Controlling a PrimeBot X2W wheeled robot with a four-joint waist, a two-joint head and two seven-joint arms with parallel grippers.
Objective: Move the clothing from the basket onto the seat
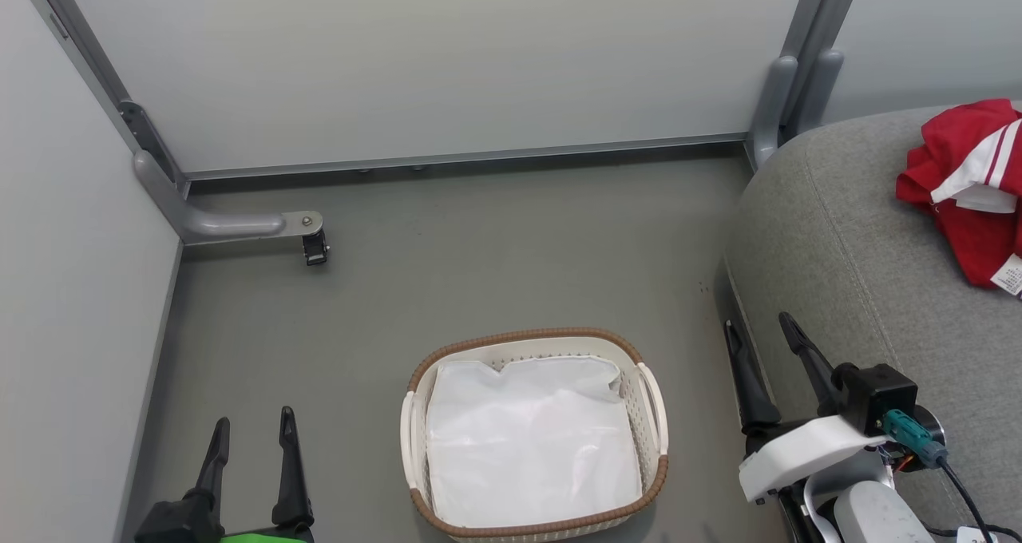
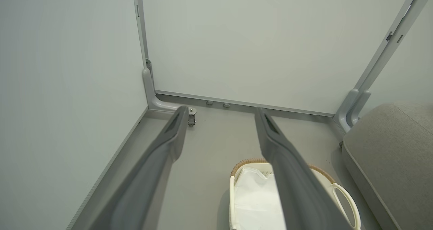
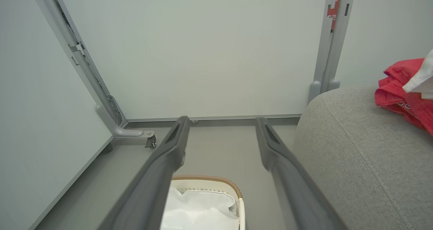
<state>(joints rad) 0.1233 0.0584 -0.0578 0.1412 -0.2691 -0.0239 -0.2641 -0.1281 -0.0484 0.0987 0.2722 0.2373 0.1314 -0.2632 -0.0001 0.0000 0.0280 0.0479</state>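
Basically done, by the look of it. Basket sits on the floor between the two tools, closer to the right one, and inside it I see the plain white liner sheet and no red fabric at all. Clothing is a crumpled red heap with white stripe trim and a small label, lying on the grey seat, ahead of the right tool and off to its right, well apart from it. The heap runs off the picture edge, so can't tell if it's one garment or both bunched together.

Left tool: fingers spread, nothing between them, hanging over bare floor with the basket to its right. Right tool: fingers also spread and empty, over the gap between the basket and the seat's front edge, the seat just beside it on its right. Neither tool touches basket, seat or cloth.

Judgement: transfer step looks complete, both arms sit in a parked-looking pose. What's left, if anything, is confirming nothing hides under the liner. Can't check that from these views.
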